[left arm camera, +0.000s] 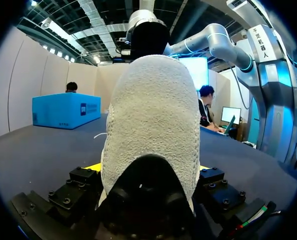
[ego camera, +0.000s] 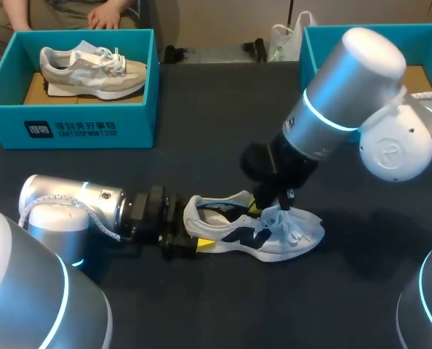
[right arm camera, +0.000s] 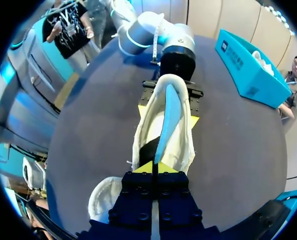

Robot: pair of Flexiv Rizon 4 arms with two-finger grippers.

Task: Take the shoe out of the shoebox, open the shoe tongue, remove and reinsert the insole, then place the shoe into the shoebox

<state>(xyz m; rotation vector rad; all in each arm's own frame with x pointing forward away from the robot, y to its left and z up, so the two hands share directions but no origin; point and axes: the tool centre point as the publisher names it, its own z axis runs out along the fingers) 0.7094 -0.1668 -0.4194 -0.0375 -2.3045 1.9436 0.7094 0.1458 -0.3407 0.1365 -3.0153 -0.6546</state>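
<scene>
Your left gripper [left arm camera: 148,167] clamps the heel of the white-and-navy shoe [ego camera: 300,233], which lies on its sole. Your right gripper [right arm camera: 155,167] is pinched tight on the light-blue insole [right arm camera: 167,115] standing out of the shoe's opening. Beyond, the teal shoebox [ego camera: 70,127] holds a second shoe [ego camera: 92,69].

Head view: high and behind, looking down over the dark bench [ego camera: 216,109]. Left wrist view: low, hard against the heel of the white knit sneaker with navy side stripes [left arm camera: 153,125]. Right wrist view: close above its opening. All three share that sneaker.
</scene>
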